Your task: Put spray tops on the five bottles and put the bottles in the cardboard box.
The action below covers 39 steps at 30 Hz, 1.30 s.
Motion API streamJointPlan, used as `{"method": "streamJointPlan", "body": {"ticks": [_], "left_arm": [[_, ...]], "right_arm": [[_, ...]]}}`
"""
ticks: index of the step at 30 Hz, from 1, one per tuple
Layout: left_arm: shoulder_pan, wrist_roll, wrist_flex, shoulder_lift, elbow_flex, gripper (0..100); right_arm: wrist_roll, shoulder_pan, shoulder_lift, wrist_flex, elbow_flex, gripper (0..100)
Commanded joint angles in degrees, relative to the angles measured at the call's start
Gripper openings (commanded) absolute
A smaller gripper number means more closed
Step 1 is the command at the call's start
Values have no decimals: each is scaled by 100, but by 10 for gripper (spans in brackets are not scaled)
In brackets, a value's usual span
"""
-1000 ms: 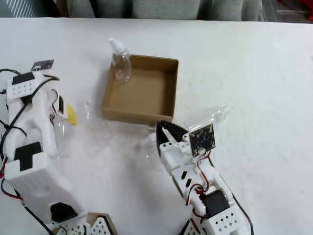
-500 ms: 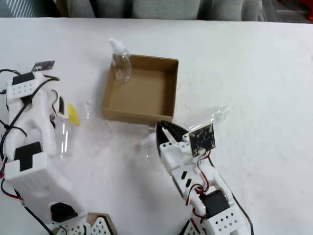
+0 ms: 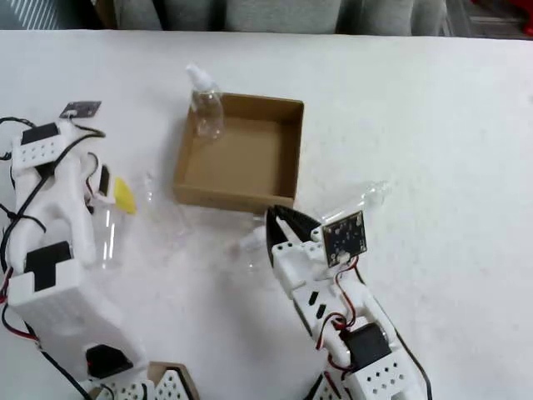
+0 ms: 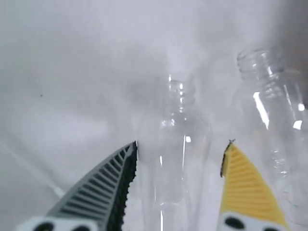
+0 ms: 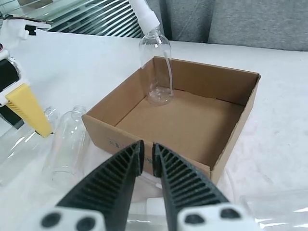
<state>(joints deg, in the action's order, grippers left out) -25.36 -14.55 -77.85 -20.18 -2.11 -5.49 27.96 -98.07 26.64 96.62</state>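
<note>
One capless bottle (image 4: 175,168), between spread jaws of left gripper (image 4: 181,144)

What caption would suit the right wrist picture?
Shut hand facing a box with one spray-topped bottle standing inside.

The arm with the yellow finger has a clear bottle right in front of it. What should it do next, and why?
Probably close the left tool on the bottle: its neck is bare, with no spray top, and it sits between the open grey and yellow fingers, not yet gripped.
</note>
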Motion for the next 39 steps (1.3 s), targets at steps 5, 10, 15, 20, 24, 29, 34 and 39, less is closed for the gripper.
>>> {"method": "streamJointPlan", "body": {"ticks": [5, 10, 15, 20, 24, 29, 34, 39], "left_arm": [[198, 193, 484, 31, -220, 279], [233, 229, 765, 31, -431, 276], [233, 237, 1222, 31, -730, 276], [295, 185, 1257, 22, -774, 275], [356, 167, 1380, -66, -747, 177], [374, -167, 1380, -136, -721, 48], [119, 211, 1363, 330, -756, 23], [-312, 923, 1029, 1771, -791, 20]], "right_arm": [[26, 4, -13, 31, 44, 16], [26, 4, -13, 31, 44, 16], [26, 4, -13, 31, 44, 16], [26, 4, -13, 31, 44, 16], [26, 4, -13, 31, 44, 16], [26, 4, -13, 31, 44, 16], [26, 13, -48, 136, 44, 16], [26, 13, -48, 136, 44, 16]]}}
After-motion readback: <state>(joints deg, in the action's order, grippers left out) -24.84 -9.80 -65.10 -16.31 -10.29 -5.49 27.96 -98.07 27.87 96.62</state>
